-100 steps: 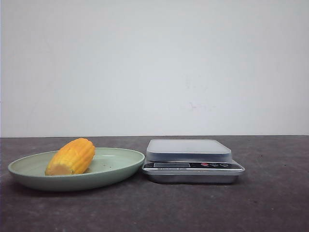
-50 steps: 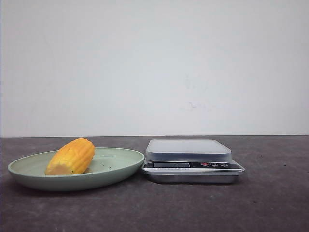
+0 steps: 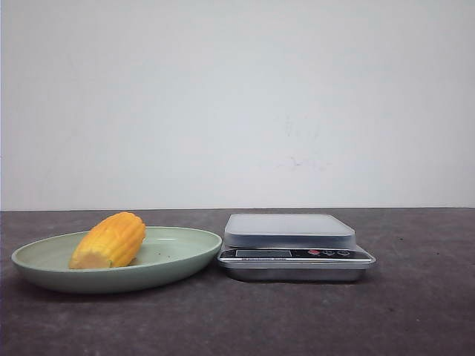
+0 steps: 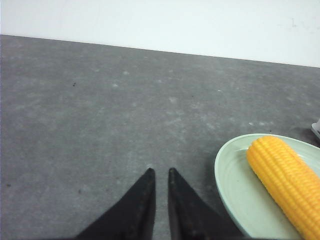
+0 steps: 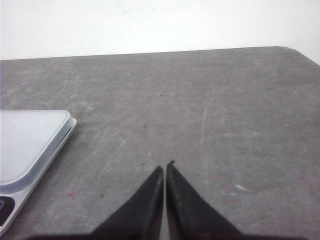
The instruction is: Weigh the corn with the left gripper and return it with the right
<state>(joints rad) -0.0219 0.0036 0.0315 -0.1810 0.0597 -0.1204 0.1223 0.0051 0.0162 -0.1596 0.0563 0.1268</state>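
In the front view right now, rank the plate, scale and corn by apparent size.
1. plate, widest.
2. scale, somewhat narrower; it sits at similar depth, so the ranking seems fair.
3. corn, clearly smallest, lying on the plate.

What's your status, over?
Left gripper shut, empty, beside plate. Right gripper shut, empty. Corn on plate; scale bare.

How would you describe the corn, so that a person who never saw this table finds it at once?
On the dark grey table stand a silver kitchen scale and, left of it in the front view, a pale green plate. The corn lies on that plate: a short yellow-orange cob with ridged kernel rows, the only brightly coloured thing there.
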